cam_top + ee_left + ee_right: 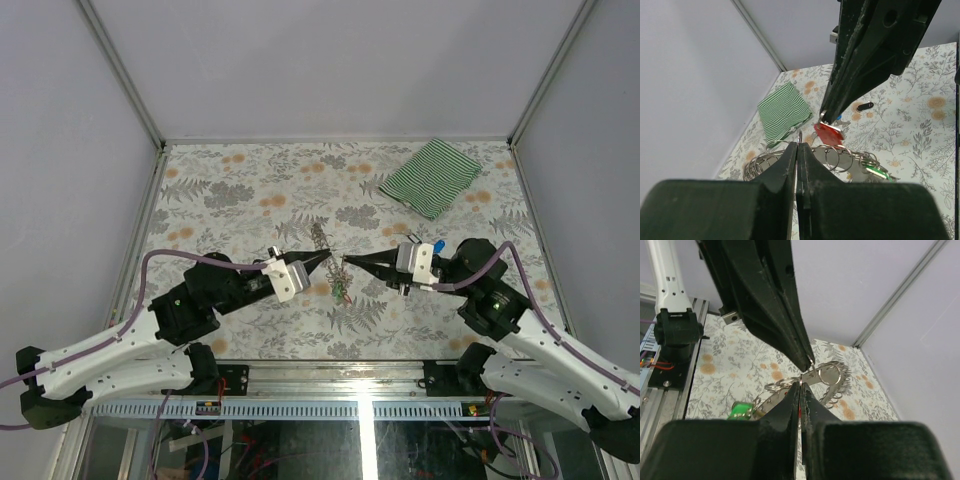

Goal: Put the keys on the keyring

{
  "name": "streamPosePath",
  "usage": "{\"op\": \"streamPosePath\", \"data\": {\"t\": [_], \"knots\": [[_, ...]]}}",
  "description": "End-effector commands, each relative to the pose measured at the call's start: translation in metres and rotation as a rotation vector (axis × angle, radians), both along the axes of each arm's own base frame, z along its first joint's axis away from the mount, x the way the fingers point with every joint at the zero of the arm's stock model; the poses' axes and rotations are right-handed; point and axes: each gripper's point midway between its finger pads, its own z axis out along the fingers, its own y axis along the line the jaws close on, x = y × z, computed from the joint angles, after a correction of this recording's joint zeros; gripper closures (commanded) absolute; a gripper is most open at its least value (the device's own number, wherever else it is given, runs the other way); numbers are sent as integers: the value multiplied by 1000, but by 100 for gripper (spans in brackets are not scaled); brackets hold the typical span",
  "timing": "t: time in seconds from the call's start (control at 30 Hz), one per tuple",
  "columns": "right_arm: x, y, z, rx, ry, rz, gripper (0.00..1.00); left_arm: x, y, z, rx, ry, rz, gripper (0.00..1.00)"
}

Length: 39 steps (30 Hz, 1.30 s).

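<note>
Both grippers face each other tip to tip above the table's middle. My left gripper (327, 258) (799, 146) is shut on a thin loop of the keyring (765, 161) (832, 376), whose grey coils hang to its side and show in the top view (320, 238). My right gripper (348, 262) (801, 385) is shut on a red-tagged key (828, 133), held a short gap away from that loop. A green-tagged key (875, 172) (740, 410) (343, 290) dangles from the coils. A black key (865, 106) and a blue-tagged one (440, 245) lie loose on the table.
A green-striped cloth (430, 175) (782, 112) lies folded at the back right of the flowered tabletop (250, 190). Grey walls with metal corner posts close in three sides. Both arm bases sit at the near edge.
</note>
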Motion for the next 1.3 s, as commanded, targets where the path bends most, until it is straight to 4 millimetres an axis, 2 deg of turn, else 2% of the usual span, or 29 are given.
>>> {"op": "streamPosePath", "data": {"t": [0.0, 0.4, 0.77, 1.27], "knots": [[4, 0, 49, 149, -26, -28, 100, -1, 4, 48, -168, -33, 17, 100], [7, 6, 52, 177, 9, -18, 100, 2, 2, 55, -186, -8, 25, 100], [3, 6, 45, 152, 7, -1, 100, 6, 4, 65, -230, 31, 54, 100], [5, 5, 57, 213, 10, -13, 100, 6, 4, 66, -235, 51, 52, 100]]}}
